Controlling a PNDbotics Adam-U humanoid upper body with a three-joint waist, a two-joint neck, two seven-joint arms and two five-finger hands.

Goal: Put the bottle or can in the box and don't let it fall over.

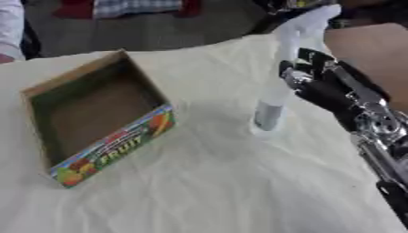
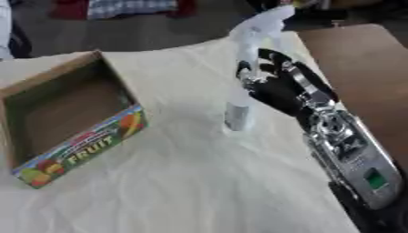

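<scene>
Right hand reaching in from the right, fingers open beside a pale upright spray bottle (base on the cloth-covered surface), open fruit box well apart to its left

You had a tall pale spray bottle standing upright on the cloth-covered worktop, well apart from the open cardboard box with its colourful "FRUIT" front panel, which sat empty to its left.

right robot hand, fingers open
</scene>
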